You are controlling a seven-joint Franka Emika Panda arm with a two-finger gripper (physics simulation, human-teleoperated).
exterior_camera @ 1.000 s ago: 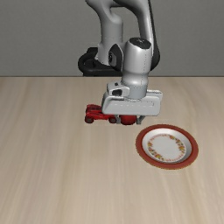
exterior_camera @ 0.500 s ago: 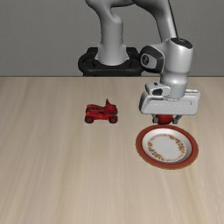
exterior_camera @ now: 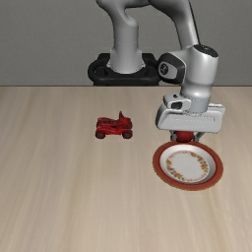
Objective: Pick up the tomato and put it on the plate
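Observation:
A red tomato (exterior_camera: 185,133) hangs just above the far edge of the plate (exterior_camera: 189,167), a white dish with a red patterned rim at the exterior view's right. My gripper (exterior_camera: 184,136) is shut on the tomato, which peeks out beneath the grey hand. The fingers are mostly hidden by the hand and the fruit.
A small red toy car (exterior_camera: 114,126) stands on the wooden table (exterior_camera: 69,187) to the left of the plate. The robot's black base (exterior_camera: 123,71) sits at the table's far edge.
My gripper has carried the tomato from beside the toy car rightward to above the plate. In the last half second it has barely shifted.

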